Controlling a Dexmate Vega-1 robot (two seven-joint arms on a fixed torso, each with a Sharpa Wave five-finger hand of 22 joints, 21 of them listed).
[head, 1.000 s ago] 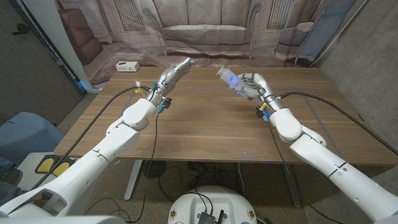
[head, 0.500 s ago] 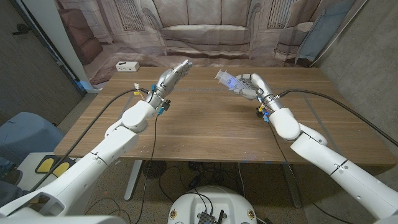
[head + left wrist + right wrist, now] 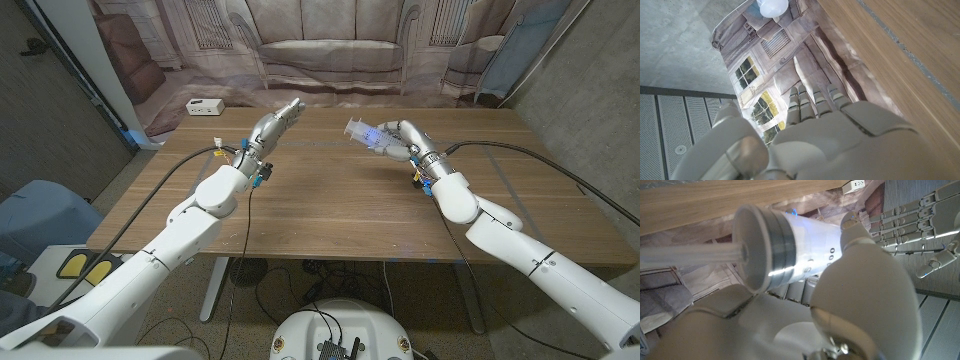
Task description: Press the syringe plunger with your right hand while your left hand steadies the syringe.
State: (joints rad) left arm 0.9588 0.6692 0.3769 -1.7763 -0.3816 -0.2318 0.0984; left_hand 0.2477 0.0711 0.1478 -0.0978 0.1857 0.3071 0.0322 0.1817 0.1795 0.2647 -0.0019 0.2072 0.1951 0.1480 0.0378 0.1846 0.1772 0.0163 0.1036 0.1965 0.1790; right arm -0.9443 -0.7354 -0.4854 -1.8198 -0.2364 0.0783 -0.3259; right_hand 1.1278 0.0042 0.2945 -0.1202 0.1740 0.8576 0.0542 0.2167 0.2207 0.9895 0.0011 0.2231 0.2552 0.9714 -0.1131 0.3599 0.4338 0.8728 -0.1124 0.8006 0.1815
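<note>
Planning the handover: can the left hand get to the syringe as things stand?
Probably yes. The left hand is held open above the table, and nothing stands in the gap to the syringe that the right hand holds up.

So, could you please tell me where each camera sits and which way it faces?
Head view: on the robot's head, looking down at the table, both arms, left hand and right hand.
Left wrist view: along the left hand's palm, toward the backdrop.
Right wrist view: behind the right hand, at the syringe.
Shared: right wrist and head views both show the left hand and syringe.
</note>
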